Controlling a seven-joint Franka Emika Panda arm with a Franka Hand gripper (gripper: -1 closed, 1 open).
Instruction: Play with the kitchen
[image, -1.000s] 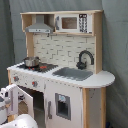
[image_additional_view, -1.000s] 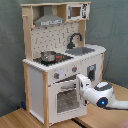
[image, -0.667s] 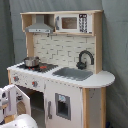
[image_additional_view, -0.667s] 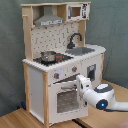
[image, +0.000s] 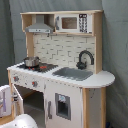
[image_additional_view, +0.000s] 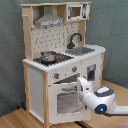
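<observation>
So: the kitchen (image: 60, 75) (image_additional_view: 62, 60), tall boxy toy unit of white panels with light-wood frame and side posts, stands on a wooden floor (image_additional_view: 20, 119) against a grey curtain backdrop (image_additional_view: 112, 25). White rounded countertop (image: 102, 79) curves out at one end. Backsplash (image: 62, 50) is pale with a brick-tile pattern.

Oven door (image_additional_view: 66, 100), white frame with a clear window, sits at the front of the base in the second exterior view; interior behind the pane hard to make out. In the first exterior view the lower part on the first exterior view's left looks open and dark (image: 31, 100), contents unclear. A white cabinet door (image: 62, 105) with a dark square window is beside it.

Robot arm (image_additional_view: 102, 100), smooth white shell with a blue light, reaches in from the second exterior view's right; its claw (image_additional_view: 81, 85) is right at the oven door's upper edge, cannot tell whether touching, and cannot tell if clenched or released. In the first exterior view only blurred white parts show at bottom left, cut off.

Grey hood (image: 40, 27), sloped. Microwave (image: 72, 22), small, white, dark window, on the top shelf. Sink (image: 74, 73), shallow grey rectangular basin. Black arched faucet (image: 85, 59). Metal pot (image: 31, 61), round, shiny, on the dark stovetop (image: 37, 66); contents not visible. Knobs (image_additional_view: 56, 76) small, blurry.
</observation>
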